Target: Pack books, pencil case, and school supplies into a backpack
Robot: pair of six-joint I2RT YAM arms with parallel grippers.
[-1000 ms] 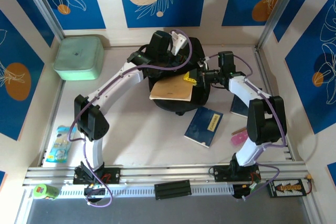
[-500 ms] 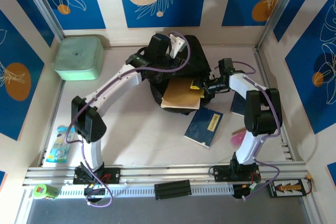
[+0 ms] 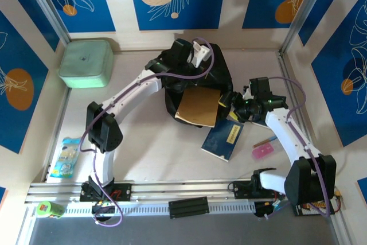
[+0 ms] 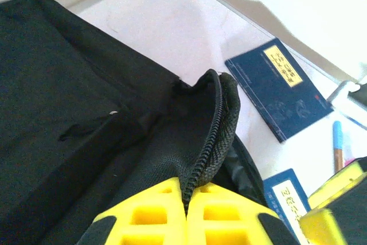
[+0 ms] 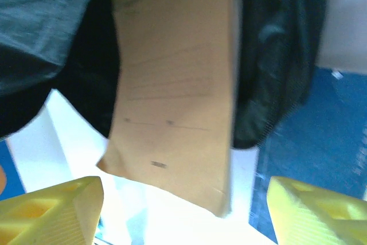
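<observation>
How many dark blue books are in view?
2. One dark blue book lies on the table just in front of the backpack; the other lies flat farther to the right. More may be hidden inside the backpack.

The right gripper [image 3: 228, 101] was shut at the corner of the brown notebook [image 3: 198, 106] a second ago. Now its fingers stand wide apart, and it has drawn back a little toward the right of the frame. The elbow of the right arm has swung from the middle right down to the lower right corner. The notebook lay flat on the backpack [image 3: 215, 67] before; now it lies tilted at the lower edge. The backpack was round and now reaches slightly more to the right and front. The left gripper [image 4: 186, 213] moved slightly right with its rim.
</observation>
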